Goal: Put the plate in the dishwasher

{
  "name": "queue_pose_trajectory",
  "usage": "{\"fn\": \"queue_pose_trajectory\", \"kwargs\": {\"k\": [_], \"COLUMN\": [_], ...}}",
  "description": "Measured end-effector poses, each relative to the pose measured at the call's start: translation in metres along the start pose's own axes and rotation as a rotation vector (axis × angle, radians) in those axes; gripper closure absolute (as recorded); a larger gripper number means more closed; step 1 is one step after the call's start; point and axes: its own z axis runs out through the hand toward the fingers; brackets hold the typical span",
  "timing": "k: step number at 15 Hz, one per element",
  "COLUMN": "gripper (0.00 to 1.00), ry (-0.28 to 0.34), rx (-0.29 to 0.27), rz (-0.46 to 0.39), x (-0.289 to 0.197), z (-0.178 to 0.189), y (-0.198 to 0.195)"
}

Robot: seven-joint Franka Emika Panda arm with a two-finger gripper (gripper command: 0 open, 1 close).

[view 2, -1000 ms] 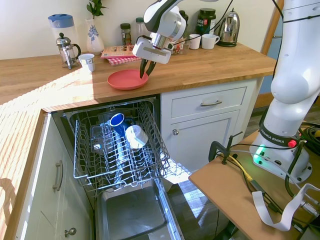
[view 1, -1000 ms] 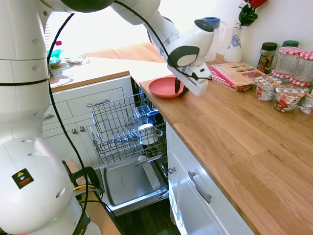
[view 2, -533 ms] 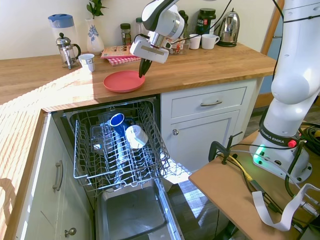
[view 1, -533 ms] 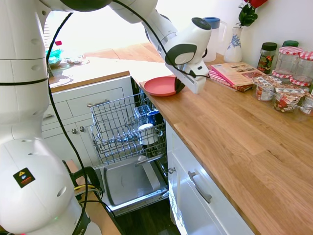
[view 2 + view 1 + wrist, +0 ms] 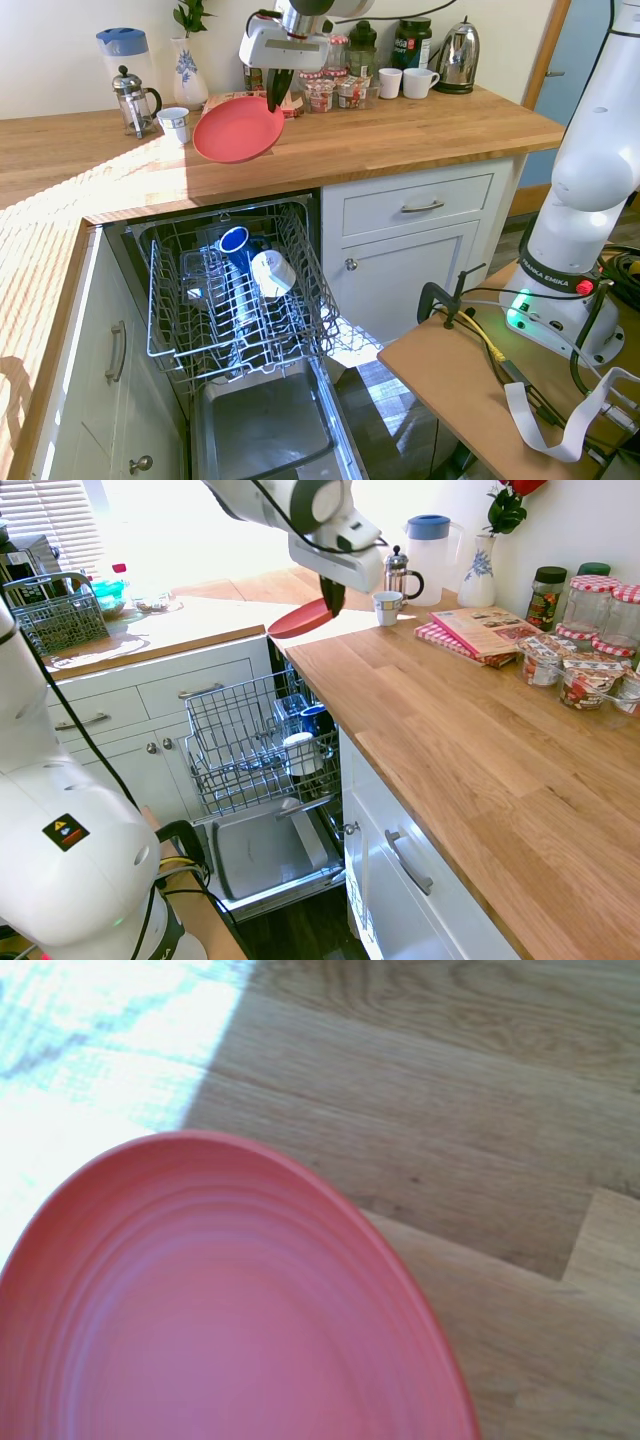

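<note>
The coral-red plate (image 5: 300, 620) (image 5: 238, 130) hangs tilted in the air above the wooden counter, clear of its surface. My gripper (image 5: 328, 604) (image 5: 272, 102) is shut on the plate's rim. In the wrist view the plate (image 5: 220, 1320) fills the lower half, with counter boards behind it. Below the counter corner the dishwasher (image 5: 262, 852) (image 5: 262, 430) stands with its door dropped down. Its wire rack (image 5: 228, 742) (image 5: 232, 300) is pulled out and holds a blue cup and a white cup.
A French press (image 5: 131, 100), a small cup (image 5: 175, 124), a jug (image 5: 124, 50) and a vase (image 5: 189, 80) stand behind the plate. Jars (image 5: 590, 640) and a magazine (image 5: 490, 628) line the wall. A cutlery basket (image 5: 58, 615) sits on the far counter.
The gripper has lifted the plate off the counter and carried it up and towards the counter's corner, tilting it. The upper arm has risen in the first exterior view.
</note>
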Motion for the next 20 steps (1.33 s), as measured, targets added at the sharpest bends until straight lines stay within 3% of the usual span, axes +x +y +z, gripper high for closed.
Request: {"fn": "queue_pose_trajectory", "kwargs": {"k": [4,8,10,13,15,20], "gripper": [1.0,1.0,1.0,1.0,1.0,1.0], "ry": [0.193,0.418,0.524,0.683,0.788,1.06], "rx": [-0.09,-0.138,-0.168,-0.215,-0.254,-0.331], "rz": [-0.176,-0.352,-0.456,-0.625,-0.717,-0.817], "x": [-0.157,-0.297,-0.329,-0.349,-0.361,-0.405], "z": [0.01,0.033,0.082,0.186,0.231,0.231], "y": [-0.047,-0.06,-0.05,-0.028,-0.023,-0.038]}}
